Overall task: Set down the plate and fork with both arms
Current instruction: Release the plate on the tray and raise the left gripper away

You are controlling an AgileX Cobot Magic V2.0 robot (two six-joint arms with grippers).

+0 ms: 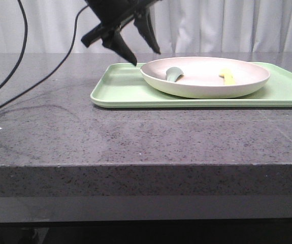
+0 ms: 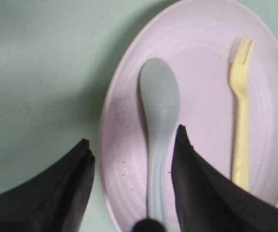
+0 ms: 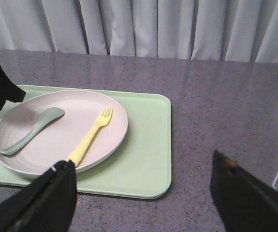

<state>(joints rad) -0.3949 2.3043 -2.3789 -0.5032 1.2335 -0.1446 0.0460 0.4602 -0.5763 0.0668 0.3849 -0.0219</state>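
The off-white plate [image 1: 206, 84] rests on the light green tray [image 1: 120, 89]. The pale yellow fork [image 1: 228, 77] lies in the plate's right half; it also shows in the left wrist view [image 2: 240, 121] and the right wrist view [image 3: 90, 135]. My left gripper [image 1: 146, 57] is open and empty, hovering above the plate's left rim [image 2: 109, 159], one finger over the tray, one over the plate. My right gripper [image 3: 143, 186] is open and empty, above the tray's near right corner and the table; it is out of the front view.
A dull grey-green spoon [image 1: 173, 74] lies in the plate's left half, between my left fingers in the left wrist view [image 2: 159, 125]. A black cable [image 1: 13, 76] loops over the grey table's left side. White curtains [image 3: 177, 29] hang behind.
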